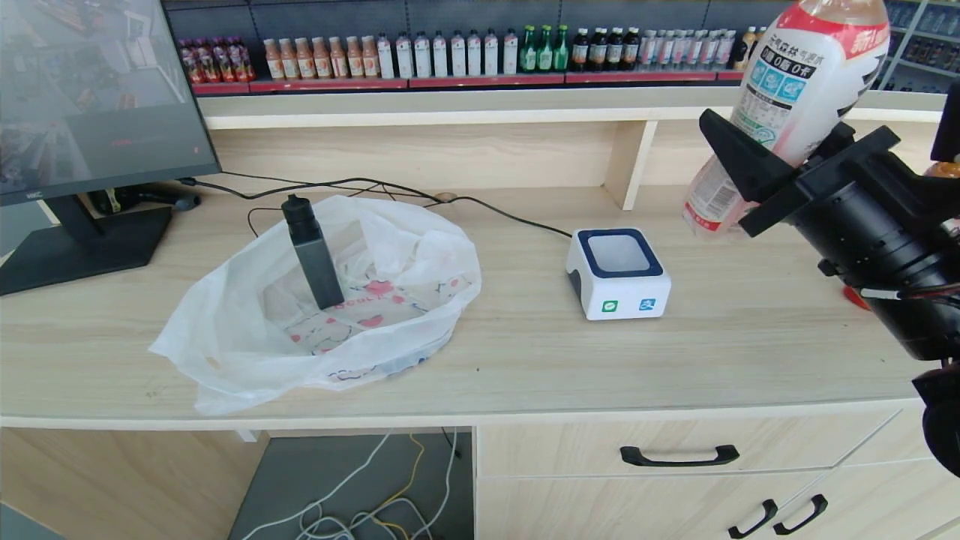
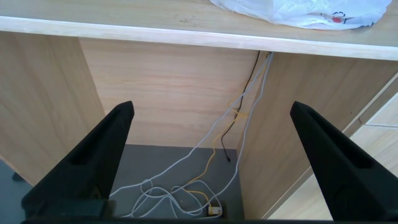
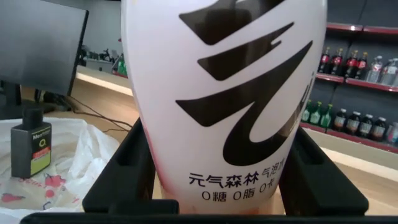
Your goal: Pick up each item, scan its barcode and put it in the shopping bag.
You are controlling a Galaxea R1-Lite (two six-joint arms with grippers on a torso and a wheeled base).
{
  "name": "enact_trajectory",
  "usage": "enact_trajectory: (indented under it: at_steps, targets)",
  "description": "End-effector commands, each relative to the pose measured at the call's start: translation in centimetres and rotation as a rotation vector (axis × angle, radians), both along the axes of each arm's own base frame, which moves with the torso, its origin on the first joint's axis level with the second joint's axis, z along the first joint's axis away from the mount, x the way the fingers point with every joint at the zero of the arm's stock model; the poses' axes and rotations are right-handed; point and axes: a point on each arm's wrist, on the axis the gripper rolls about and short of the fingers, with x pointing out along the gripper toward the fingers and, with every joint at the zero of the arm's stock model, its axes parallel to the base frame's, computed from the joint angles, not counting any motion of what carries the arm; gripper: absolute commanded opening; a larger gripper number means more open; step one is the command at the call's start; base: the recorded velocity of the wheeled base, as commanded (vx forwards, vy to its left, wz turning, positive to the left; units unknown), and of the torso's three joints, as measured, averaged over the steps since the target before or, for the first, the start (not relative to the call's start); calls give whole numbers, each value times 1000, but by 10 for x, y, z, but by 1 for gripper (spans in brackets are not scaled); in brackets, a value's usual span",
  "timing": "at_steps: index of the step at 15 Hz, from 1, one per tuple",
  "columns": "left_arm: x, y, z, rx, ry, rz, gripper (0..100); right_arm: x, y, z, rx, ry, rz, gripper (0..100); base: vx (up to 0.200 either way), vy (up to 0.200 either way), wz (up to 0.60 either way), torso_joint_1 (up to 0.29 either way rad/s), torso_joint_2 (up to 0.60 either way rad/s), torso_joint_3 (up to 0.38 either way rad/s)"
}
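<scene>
A white plastic shopping bag (image 1: 225, 330) lies open on the desk (image 1: 525, 360), its mouth spread wide. Inside it a dark bottle (image 1: 311, 251) with a black cap stands on the bag's bottom, leaning slightly. In the right wrist view the same dark bottle (image 3: 30, 149) shows a yellow-green label and sits within the folds of the bag (image 3: 74, 168).

To the right of the bag, apart from it, sits a small white scanner (image 1: 616, 274) with a dark-framed window on top. A black cable runs from it toward the back of the desk.

The right arm's jaws are clenched on a drink bottle (image 1: 787, 82) with a white and pink label. The drink bottle is held in the air, tilted, cap end up, to the right of the scanner and well apart from the bag. The jaws grip it around its middle on both sides (image 3: 224, 93).

The left arm's jaws are released, spread wide with nothing between them, raised in front of the desk and facing the gap under it, where loose cables (image 2: 186, 186) lie.

A monitor (image 1: 82, 97) stands at the left of the desk, and a shelf of bottles (image 1: 465, 52) runs behind it.
</scene>
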Motion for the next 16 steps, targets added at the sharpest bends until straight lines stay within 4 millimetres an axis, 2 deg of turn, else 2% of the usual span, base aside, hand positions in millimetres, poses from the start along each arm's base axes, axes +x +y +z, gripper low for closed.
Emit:
enact_trajectory:
  at_steps: [1,6,15,16]
  targets:
    - [0,0,0,-1,0,0,100,-13,-5,7,32,-14,7,0,0,0,0,0,0,0]
    - [0,0,0,-1,0,0,100,-15,-9,-4,157,94,-78,0,0,0,0,0,0,0]
    - [0,0,0,-1,0,0,100,-16,-10,-12,166,134,-79,0,0,0,0,0,0,0]
    - [0,0,0,-2,0,0,100,-16,-10,-11,167,131,-79,0,-200,0,0,2,2,2]
